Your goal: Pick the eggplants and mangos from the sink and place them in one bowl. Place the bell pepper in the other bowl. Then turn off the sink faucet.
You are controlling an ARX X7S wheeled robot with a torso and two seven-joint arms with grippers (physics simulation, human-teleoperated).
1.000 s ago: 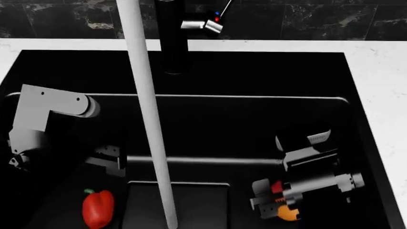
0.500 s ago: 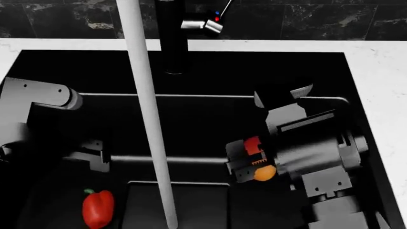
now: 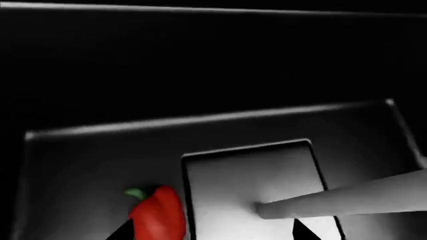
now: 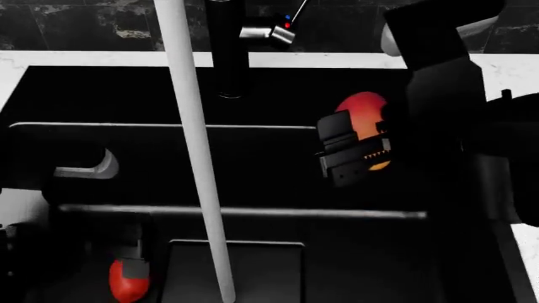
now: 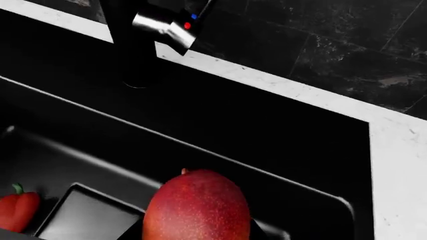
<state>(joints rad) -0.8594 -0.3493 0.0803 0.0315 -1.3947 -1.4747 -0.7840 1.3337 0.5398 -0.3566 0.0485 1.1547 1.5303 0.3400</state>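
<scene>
1. Red-orange mango (image 4: 364, 120) is clamped in the right gripper (image 4: 358, 151), raised above the sink (image 4: 278, 101)
2. Judged next: carry it to a bowl, none in view
3. Left gripper's (image 4: 130, 268) jaw opening cannot be told; it hovers over the bell pepper (image 3: 157, 215)

Bell pepper (image 4: 128, 279) in sink (image 4: 278, 170), left of water stream (image 4: 195, 151); mango (image 4: 364, 120) right; faucet (image 4: 229, 47) behind.

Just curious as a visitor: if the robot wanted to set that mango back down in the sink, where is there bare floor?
The sink floor looks bare between the water stream and its right wall, and along the back wall. The front-left corner is crowded: the bell pepper lies beside the drain recess under the left fingers. The mango hangs in the right gripper.
</scene>
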